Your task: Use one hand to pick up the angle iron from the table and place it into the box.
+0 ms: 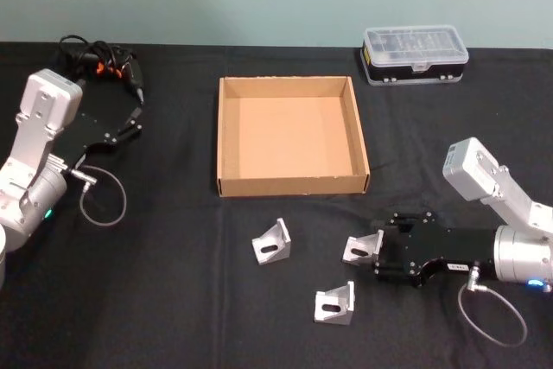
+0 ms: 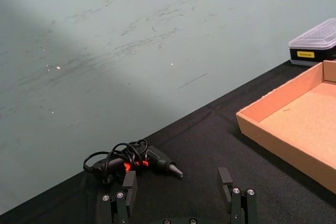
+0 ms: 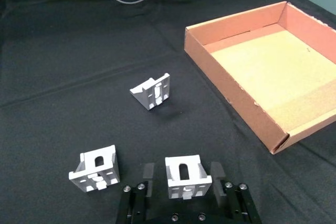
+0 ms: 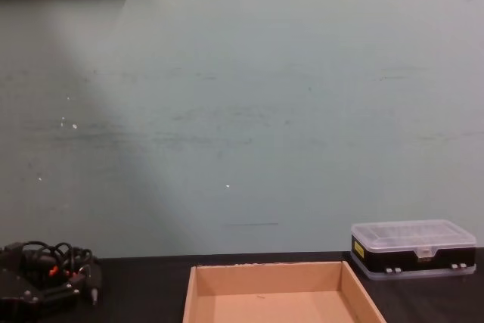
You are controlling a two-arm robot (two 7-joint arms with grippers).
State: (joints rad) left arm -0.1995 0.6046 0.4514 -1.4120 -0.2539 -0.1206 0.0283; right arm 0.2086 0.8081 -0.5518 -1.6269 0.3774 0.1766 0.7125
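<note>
Three silver angle irons lie on the black table (image 1: 173, 300) in front of the tan cardboard box (image 1: 292, 186): one to the left (image 1: 272, 242), one nearest me (image 1: 335, 304) and one to the right (image 1: 361, 248). My right gripper (image 1: 373, 254) is low at the right one, open, with a finger on either side of it. In the right wrist view that angle iron (image 3: 187, 177) stands between the black fingers (image 3: 148, 173), with the other two (image 3: 95, 169) (image 3: 153, 91) farther off. My left gripper (image 1: 130, 123) rests open and empty at the far left.
A clear-lidded black organiser case (image 1: 416, 55) stands behind the box at the back right. A black corded tool (image 1: 104, 62) lies at the back left, just beyond the left gripper (image 2: 177, 182). A grey cable loop (image 1: 102, 198) hangs by the left arm.
</note>
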